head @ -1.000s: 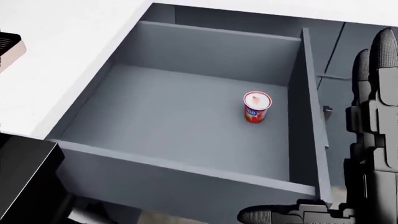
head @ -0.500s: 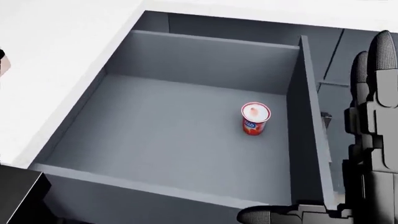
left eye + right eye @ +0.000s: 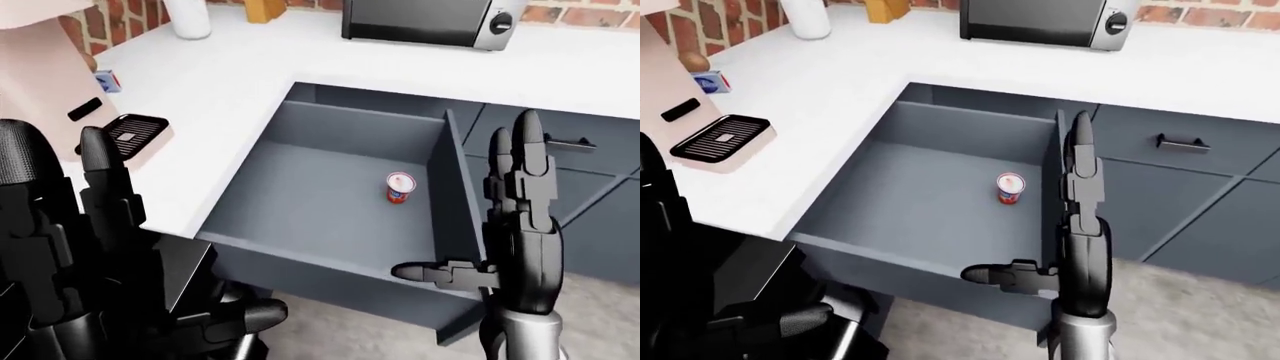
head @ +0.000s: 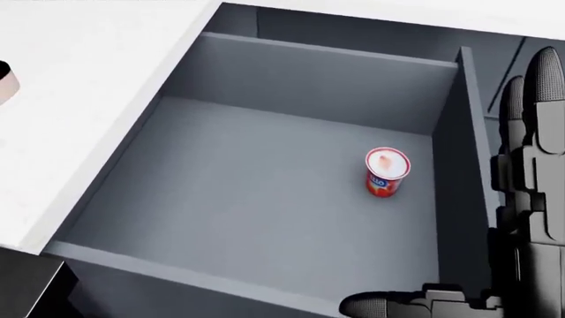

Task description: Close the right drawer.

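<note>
White kitchen surface (image 3: 220,97) overhangs the grey right drawer (image 3: 330,199), which is pulled fully out with nothing yet closed. A small red can (image 3: 399,187) stands inside, left of the open-fingered right robot hand (image 3: 515,225) beside its front corner.

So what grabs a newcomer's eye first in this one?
The wide-open grey drawer filling the middle of the left-eye view, with one small red can standing inside near its right wall. Next, the right robot hand, fingers open and upright, by the drawer's right corner.
</note>
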### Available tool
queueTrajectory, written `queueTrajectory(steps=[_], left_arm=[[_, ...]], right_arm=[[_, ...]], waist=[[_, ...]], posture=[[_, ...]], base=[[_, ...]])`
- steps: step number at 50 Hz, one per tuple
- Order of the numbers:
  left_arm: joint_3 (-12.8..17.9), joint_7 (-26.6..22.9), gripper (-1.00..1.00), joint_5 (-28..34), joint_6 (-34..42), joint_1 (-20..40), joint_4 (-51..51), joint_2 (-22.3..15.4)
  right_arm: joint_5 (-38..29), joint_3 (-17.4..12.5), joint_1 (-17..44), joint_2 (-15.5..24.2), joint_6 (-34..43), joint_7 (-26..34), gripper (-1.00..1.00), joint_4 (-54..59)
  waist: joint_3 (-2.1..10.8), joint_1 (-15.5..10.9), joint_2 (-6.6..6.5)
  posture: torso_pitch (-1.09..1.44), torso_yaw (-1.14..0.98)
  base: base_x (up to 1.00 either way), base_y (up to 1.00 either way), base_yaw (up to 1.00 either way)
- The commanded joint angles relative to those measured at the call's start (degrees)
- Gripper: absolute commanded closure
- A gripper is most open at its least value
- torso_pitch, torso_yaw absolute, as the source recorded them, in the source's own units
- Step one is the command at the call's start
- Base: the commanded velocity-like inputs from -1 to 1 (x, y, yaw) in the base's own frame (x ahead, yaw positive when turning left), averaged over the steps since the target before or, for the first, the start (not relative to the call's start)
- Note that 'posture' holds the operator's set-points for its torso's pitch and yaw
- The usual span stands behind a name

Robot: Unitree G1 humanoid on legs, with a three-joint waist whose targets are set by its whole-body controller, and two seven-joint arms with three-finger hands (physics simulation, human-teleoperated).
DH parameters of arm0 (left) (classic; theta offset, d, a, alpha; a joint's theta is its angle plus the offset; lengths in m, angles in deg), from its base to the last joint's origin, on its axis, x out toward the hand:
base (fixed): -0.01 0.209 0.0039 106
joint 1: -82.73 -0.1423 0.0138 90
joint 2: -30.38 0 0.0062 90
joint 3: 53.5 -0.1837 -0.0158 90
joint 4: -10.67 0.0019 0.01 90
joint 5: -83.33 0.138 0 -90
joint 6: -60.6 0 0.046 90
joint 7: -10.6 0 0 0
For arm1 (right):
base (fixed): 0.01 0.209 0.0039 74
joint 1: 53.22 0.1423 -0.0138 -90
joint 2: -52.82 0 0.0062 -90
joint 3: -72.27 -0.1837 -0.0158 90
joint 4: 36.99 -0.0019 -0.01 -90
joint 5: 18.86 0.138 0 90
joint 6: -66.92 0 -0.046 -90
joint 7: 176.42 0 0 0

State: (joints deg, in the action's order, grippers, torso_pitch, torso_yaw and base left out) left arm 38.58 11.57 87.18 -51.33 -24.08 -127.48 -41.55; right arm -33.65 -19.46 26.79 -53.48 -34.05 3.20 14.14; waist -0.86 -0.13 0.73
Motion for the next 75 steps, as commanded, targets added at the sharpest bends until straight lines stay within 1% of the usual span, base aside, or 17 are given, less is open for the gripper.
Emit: queueTrajectory(steps=[1, 7, 18, 20, 24, 26, 28, 30, 41, 45, 50, 54, 58, 61, 64, 71, 75], left_arm=[[-0.1, 0.0, -1.0, -0.1, -1.2, 0.3, -1.8, 0.0], [-0.4, 0.1, -1.0, 0.1, -0.8, 0.4, -2.0, -0.1], [-0.5, 0.2, -1.0, 0.3, -1.4, 0.3, -1.4, -0.2], [-0.4, 0.2, -1.0, 0.2, -1.4, 0.3, -1.3, -0.2], [-0.3, 0.2, -1.0, 0.1, -1.7, 0.2, -1.2, -0.2], [-0.3, 0.1, -1.0, 0.0, -2.4, 0.0, -0.7, -0.1], [-0.3, 0.2, -1.0, 0.1, -2.9, 0.0, 0.0, -0.1], [-0.3, 0.2, -1.0, 0.1, -2.7, 0.1, 0.0, -0.1], [-0.4, 0.2, -1.0, 0.3, -2.8, 0.1, 0.0, -0.1], [-0.4, 0.3, -1.0, 0.4, -2.2, 0.3, -0.4, -0.2], [-0.6, 0.3, -1.0, 0.5, -2.1, 0.3, -0.4, -0.2], [-0.7, 0.4, -1.0, 0.6, -2.2, 0.3, -0.3, -0.2], [-0.7, 0.4, -1.0, 0.5, -2.4, 0.1, -0.2, -0.3], [-0.6, 0.3, -1.0, 0.4, -2.8, 0.1, 0.1, -0.3], [-0.6, 0.3, -1.0, 0.4, -2.7, 0.0, 0.0, -0.3], [-0.5, 0.3, -1.0, 0.4, -2.2, 0.1, -0.4, -0.2], [-0.5, 0.3, -1.0, 0.4, -2.2, 0.2, -0.4, -0.2]], right_arm=[[0.3, -0.2, 0.6, 0.0, -1.3, -0.3, -1.0, -2.4], [0.4, -2.2, 2.3, 0.2, 4.5, 1.0, -1.0, -8.3], [4.9, -13.3, 6.3, 2.0, 13.6, 4.7, -1.0, -16.9], [7.2, -17.9, 7.7, 3.4, 16.6, 5.1, -1.0, -17.2], [15.6, -29.9, 10.2, 7.7, 22.2, 5.2, -1.0, -15.4], [18.2, -34.0, 10.4, 9.6, 22.5, 5.1, -1.0, -13.3], [19.6, -37.1, 9.9, 10.5, 21.0, 4.9, -1.0, -9.4], [20.6, -38.6, 8.9, 10.6, 17.5, 5.0, -1.0, -5.5], [21.7, -43.3, 5.2, 12.5, -0.8, 3.6, -1.0, 25.2], [22.7, -43.0, 4.9, 14.3, -7.0, 2.2, -1.0, 37.7], [24.2, -40.8, 5.6, 17.6, -15.8, 0.5, -1.0, 53.9], [24.3, -36.1, 8.1, 20.0, -22.2, -1.5, -1.0, 66.1], [24.1, -29.9, 11.6, 21.9, -27.2, -3.6, -1.0, 76.2], [24.0, -25.4, 16.4, 23.3, -32.0, -4.6, -1.0, 86.8], [24.5, -22.0, 19.0, 24.4, -34.6, -5.6, -1.0, 92.6], [24.7, -17.1, 23.2, 24.9, -37.5, -6.4, -1.0, 100.5], [25.0, -16.1, 23.8, 24.9, -38.4, -6.0, -1.0, 102.4]], waist=[[0.61, 0.0, -0.1], [0.57, -0.2, -0.09], [0.29, -0.3, 0.19], [0.25, -0.2, 0.23], [0.05, -0.3, 0.53], [-0.16, -0.4, 0.73], [-0.34, -0.4, 0.89], [-0.47, -0.3, 0.97], [-0.54, -0.1, 1.05], [-0.45, -0.2, 1.07], [-0.31, -0.1, 1.15], [-0.18, 0.0, 1.15], [0.03, 0.1, 1.21], [0.15, 0.1, 1.24], [0.43, 0.1, 1.3], [0.61, -0.3, 1.51], [0.56, -0.5, 1.71]], posture=[[0.0, 0.0], [0.0, 0.0], [0.0, 0.0], [0.0, 0.0], [0.0, 0.0], [0.0, 0.0], [0.0, 0.0], [0.0, 0.0], [0.0, 0.0], [0.0, 0.0], [0.0, 0.0], [0.0, 0.0], [0.0, 0.0], [0.0, 0.0], [0.0, 0.0], [0.0, 0.0], [0.0, 0.0]], base=[[0.0, 0.0, 0.0], [0.0, 0.0, 0.0], [0.0, 0.0, 0.0], [0.0, 0.0, 0.0], [0.0, 0.0, 0.0], [0.0, 0.0, 0.0], [0.0, 0.0, 0.0], [0.0, 0.0, 0.0], [0.0, 0.0, 0.0], [0.0, 0.0, 0.0], [0.0, 0.0, 0.0], [0.0, 0.0, 0.0], [0.0, 0.0, 0.0], [0.0, 0.0, 0.0], [0.0, 0.0, 0.0], [0.0, 0.0, 0.0], [0.0, 0.0, 0.0]])
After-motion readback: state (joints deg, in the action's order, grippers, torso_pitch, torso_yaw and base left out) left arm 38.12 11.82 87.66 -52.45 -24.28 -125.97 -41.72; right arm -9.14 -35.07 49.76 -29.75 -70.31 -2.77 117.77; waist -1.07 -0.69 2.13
